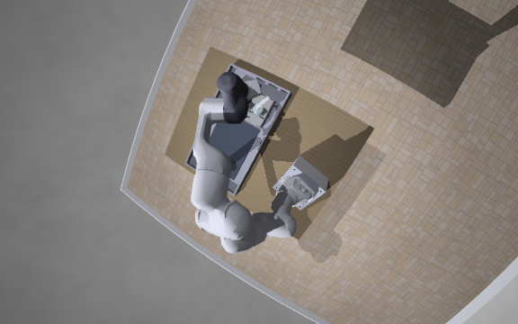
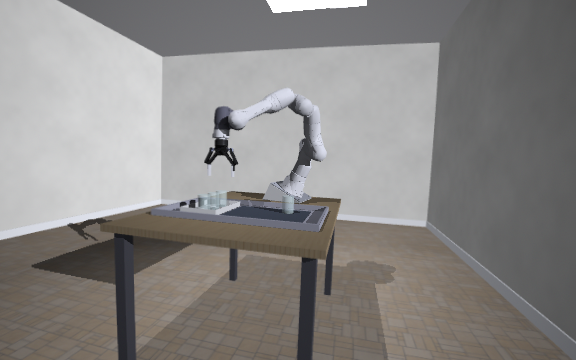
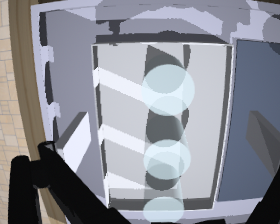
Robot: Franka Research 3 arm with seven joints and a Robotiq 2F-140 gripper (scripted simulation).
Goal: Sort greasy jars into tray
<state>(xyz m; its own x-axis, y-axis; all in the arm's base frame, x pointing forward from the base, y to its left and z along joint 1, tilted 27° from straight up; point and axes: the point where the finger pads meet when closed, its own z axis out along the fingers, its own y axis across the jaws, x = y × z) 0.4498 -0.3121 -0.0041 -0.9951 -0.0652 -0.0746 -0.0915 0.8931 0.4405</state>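
Glass jars (image 1: 260,109) (image 2: 211,200) (image 3: 168,90), three in a row, stand in the tray (image 1: 254,118) (image 2: 203,210) (image 3: 121,105), the landmark for all positions given. Enclosing it is a room with pale grey walls (image 2: 298,125), the right-hand one in deep shade, a darker ceiling (image 2: 218,25) bearing a bright panel (image 2: 318,6), and a floor (image 1: 421,180) (image 2: 208,320) of small tan blocks, marked by shadows. Below the tray, a wooden table (image 1: 340,130) (image 2: 218,235) rests on dark legs (image 2: 124,300) and carries the grey, raised-rim steel table top (image 1: 259,142) (image 2: 238,221) that surrounds the tray. Well apart from the tray, the white arm (image 1: 214,184) (image 2: 313,122) rises from its mount on the wood. Beside the tray lies the dark blue mat (image 1: 234,135) (image 2: 263,214) (image 3: 256,100). Above the tray hangs the gripper (image 2: 221,172) (image 3: 170,126), fingers spread wide, holding nothing. A fourth jar (image 2: 288,204) stands on the mat, apart from the tray.
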